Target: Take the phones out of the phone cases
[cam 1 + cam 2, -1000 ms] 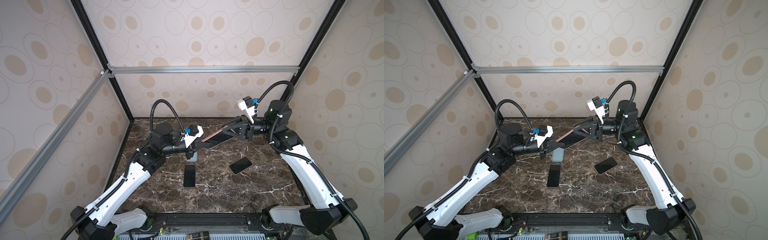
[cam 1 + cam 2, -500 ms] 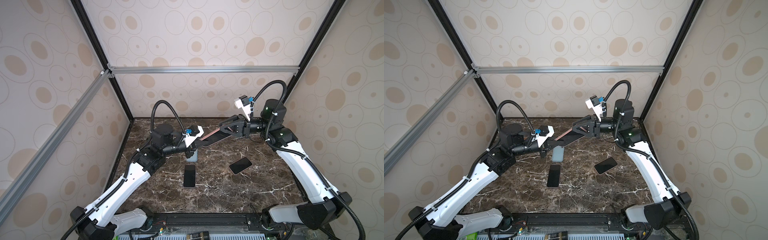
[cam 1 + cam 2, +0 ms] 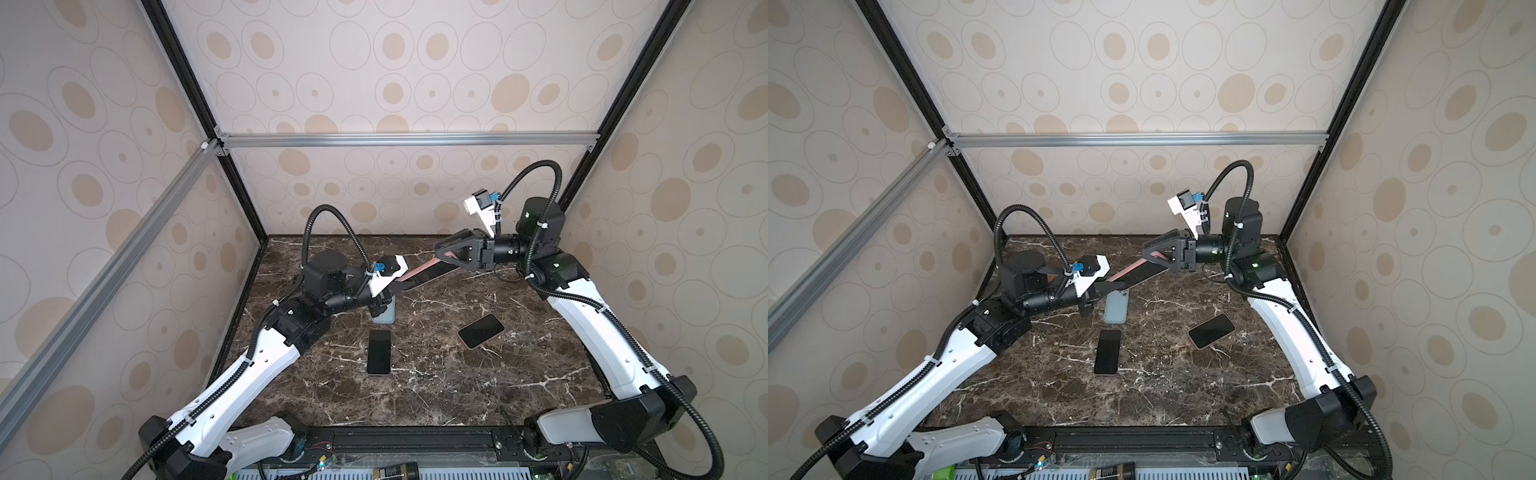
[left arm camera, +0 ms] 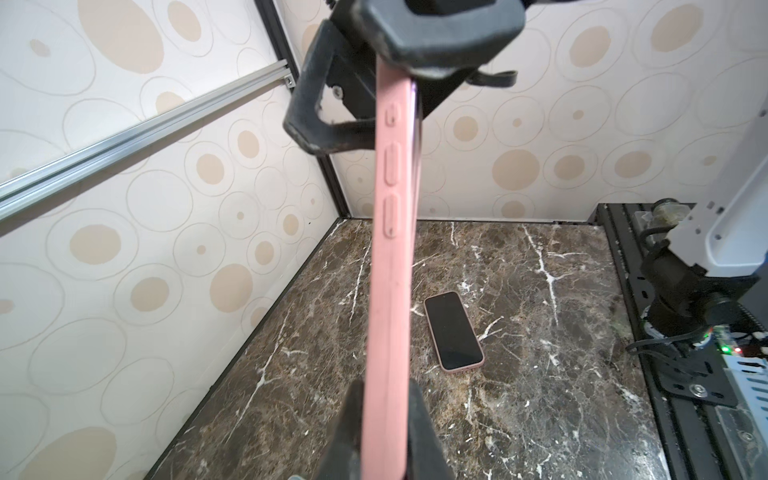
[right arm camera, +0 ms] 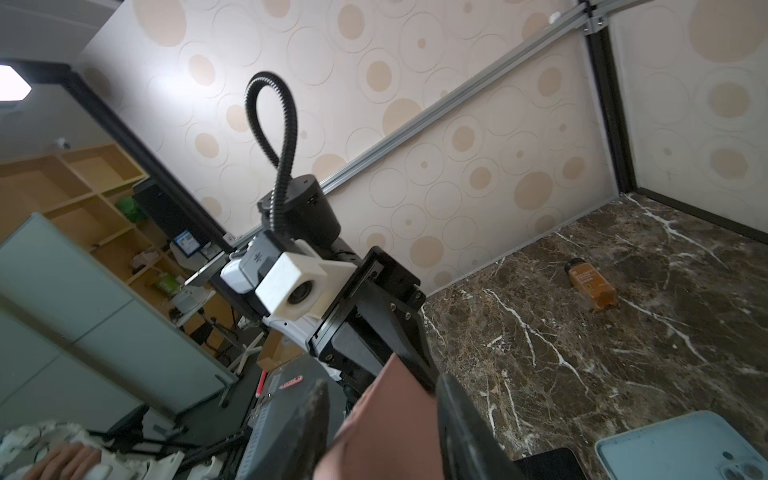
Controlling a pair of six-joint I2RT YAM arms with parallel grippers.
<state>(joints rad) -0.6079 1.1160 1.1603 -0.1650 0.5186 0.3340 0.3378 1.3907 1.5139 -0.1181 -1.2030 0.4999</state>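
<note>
Fingers (image 4: 348, 432) of the left gripper (image 4: 384, 392) are pressed shut on the near end of the pink phone case (image 4: 388, 270), one on each broad face. From them the case goes out in the air, well above the marble table (image 3: 436, 386) — its long axis points from these fingers straight to the right gripper (image 3: 441, 254) and climbs a little. The phone (image 3: 432, 272) sits inside; its dark screen shows in both top views, and a thin purple edge shows beside the pink rim. The case looks matte, with three raised buttons on its side. At the far end the right fingers (image 4: 436, 37) stand on both sides of the case, but I cannot tell if they press it or stand free. Probably the next move turns on this end — the right arm is placed to work the phone out of the rim.
</note>
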